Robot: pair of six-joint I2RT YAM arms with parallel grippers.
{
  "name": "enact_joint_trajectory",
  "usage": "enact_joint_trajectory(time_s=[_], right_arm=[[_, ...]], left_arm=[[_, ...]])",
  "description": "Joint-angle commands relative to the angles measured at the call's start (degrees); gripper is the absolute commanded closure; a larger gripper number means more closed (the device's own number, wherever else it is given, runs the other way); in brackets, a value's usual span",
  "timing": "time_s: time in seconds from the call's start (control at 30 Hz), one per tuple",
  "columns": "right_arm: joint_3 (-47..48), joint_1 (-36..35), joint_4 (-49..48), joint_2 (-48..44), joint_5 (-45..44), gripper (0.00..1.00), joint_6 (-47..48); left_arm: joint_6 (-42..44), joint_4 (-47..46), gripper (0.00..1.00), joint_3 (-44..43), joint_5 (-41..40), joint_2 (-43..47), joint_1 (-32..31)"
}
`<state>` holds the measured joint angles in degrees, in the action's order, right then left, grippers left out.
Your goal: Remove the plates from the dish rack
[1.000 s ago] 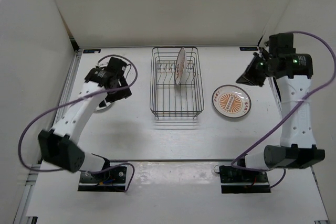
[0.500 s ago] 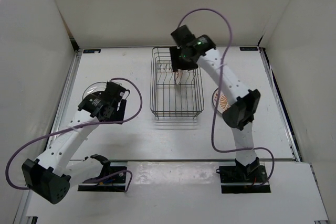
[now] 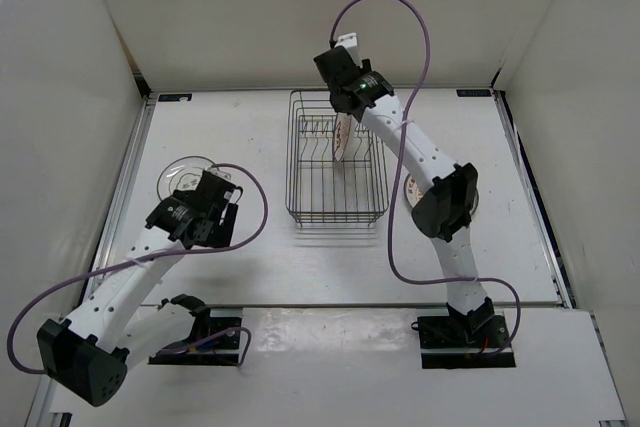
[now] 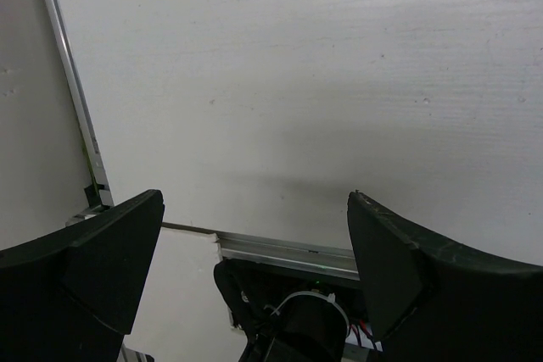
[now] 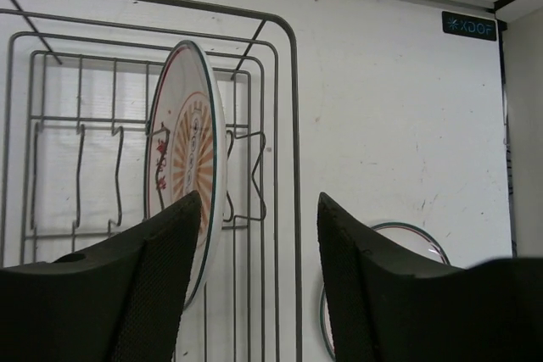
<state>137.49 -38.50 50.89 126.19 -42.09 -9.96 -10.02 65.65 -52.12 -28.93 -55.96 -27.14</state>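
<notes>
The dark wire dish rack (image 3: 337, 172) stands mid-table with one orange-patterned plate (image 3: 342, 137) upright in its far slots. My right gripper (image 3: 343, 112) hangs open over the rack's far end. In the right wrist view its gripper (image 5: 259, 209) gapes above the rack's right wall (image 5: 294, 125), and the upright plate (image 5: 182, 158) sits just beside the left finger, not between the jaws. A second patterned plate (image 3: 411, 187) lies flat to the right of the rack, mostly hidden by the right arm. A grey-ringed plate (image 3: 180, 172) lies at the left. My left gripper (image 3: 200, 217) is open just in front of it, holding nothing.
White walls enclose the table on the left, back and right. In the left wrist view the open gripper (image 4: 254, 209) looks at bare table and the left arm's base mount (image 4: 297, 328) at the near edge. The flat plate's rim (image 5: 407, 236) shows by the right finger.
The right arm swung from the far right over to the rack's far end and its jaws opened. The left arm drew back toward the near left, uncovering the grey-ringed plate.
</notes>
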Motion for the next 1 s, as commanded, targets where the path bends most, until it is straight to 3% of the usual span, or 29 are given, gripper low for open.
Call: enact_joint_trajectory(time_s=[0.0,0.3,0.43,0.5,0.67,0.77,0.97], right_arm=[[1.02,0.01,-4.22,2.57,-4.41,0.41,2.04],[1.81,-0.26,-5.63,6.61,-6.17,0.56,3.44],[3.05,-0.7,-8.78,8.02,-8.71,0.7,5.64],[2.43,-0.87,-9.41,8.11,-10.28,0.81,6.7],[1.11,-1.66,-10.81,7.84,-11.61,0.95,8.02],[0.76,-1.84,-11.86,7.67,-12.49,1.0,8.72],[0.59,-2.54,-14.41,7.23,-15.57,1.0,11.52]], left_arm=[[-0.88,0.35,0.0,2.01,-0.43,2.26,-0.2],[-2.63,1.59,0.0,2.72,0.28,3.23,-1.69],[-3.16,2.29,0.0,3.25,0.98,3.58,-2.22],[-2.9,2.38,0.0,2.9,0.72,3.49,-2.66],[-2.37,2.73,0.0,2.81,0.54,3.67,-4.33],[-2.9,2.91,0.0,3.07,0.45,3.84,-4.5],[-2.81,2.64,0.0,3.08,0.36,4.02,-4.42]])
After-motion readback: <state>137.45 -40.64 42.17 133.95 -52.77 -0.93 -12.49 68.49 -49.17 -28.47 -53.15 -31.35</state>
